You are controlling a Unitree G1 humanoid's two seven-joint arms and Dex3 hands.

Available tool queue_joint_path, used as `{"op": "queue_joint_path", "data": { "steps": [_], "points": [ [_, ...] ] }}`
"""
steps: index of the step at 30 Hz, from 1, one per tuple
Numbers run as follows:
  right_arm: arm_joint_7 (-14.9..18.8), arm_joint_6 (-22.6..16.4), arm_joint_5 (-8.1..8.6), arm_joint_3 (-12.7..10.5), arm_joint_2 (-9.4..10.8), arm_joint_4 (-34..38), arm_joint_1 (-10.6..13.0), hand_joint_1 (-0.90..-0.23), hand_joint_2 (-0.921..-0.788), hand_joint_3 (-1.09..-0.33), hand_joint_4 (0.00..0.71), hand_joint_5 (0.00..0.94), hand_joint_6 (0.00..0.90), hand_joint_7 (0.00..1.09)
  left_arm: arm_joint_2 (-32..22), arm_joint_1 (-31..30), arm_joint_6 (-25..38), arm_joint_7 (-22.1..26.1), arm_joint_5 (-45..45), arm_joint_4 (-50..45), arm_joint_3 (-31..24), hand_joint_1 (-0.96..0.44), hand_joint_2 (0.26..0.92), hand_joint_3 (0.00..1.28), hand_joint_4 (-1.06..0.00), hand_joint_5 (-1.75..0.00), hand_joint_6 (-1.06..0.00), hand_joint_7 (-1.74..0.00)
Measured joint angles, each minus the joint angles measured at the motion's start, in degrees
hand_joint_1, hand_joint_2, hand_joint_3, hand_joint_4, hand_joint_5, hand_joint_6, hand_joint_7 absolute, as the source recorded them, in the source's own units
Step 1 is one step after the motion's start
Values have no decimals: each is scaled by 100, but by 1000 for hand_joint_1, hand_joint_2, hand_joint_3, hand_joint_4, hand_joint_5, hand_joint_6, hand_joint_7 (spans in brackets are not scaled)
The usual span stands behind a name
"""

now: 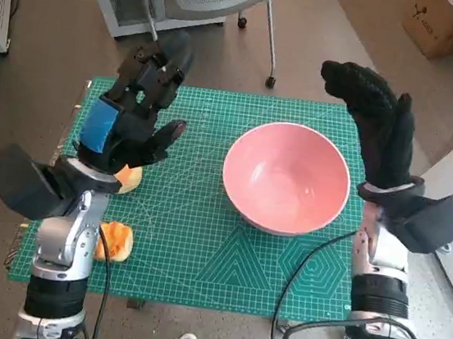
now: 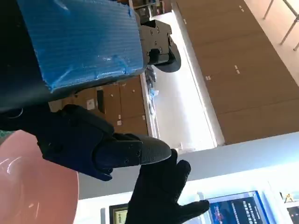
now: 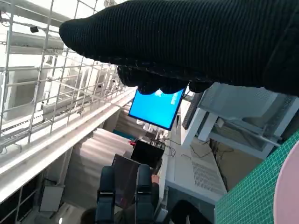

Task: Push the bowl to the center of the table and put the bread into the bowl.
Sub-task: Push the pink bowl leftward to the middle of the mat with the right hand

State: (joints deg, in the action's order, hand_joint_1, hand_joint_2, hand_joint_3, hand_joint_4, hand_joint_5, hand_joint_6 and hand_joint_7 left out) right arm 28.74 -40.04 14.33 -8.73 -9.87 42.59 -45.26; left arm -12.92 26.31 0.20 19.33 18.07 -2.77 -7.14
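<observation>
Bowl (image 1: pixel 286 178) mid-frame, hands up either side.
Left hand (image 1: pixel 129 121) and right hand (image 1: pixel 379 122) spread, empty; bread (image 1: pixel 115 241) lower left.

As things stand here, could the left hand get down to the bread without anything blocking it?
Probably yes. The left hand is raised, holding nothing, right above one bread piece; the other lies beside its forearm. The pink bowl sits apart, off to the right.

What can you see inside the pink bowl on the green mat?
The pink bowl shows only its bare, glossy inside: no bread is in it. Two orange-yellow bread pieces lie on the green mat, one beside the left forearm, the other mostly covered by the left hand.
</observation>
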Motion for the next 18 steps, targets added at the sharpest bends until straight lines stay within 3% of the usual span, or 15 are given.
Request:
{"op": "queue_joint_path", "data": {
  "steps": [18],
  "points": [
    [6, 0, -58, 13, -29, 37, -1, -636, -921, -626, 196, 0, 307, 1, -8, 2, -29, 61, -42, 71, 5, -505, 818, 412, -104, -52, 1, -602]
  ]
}}
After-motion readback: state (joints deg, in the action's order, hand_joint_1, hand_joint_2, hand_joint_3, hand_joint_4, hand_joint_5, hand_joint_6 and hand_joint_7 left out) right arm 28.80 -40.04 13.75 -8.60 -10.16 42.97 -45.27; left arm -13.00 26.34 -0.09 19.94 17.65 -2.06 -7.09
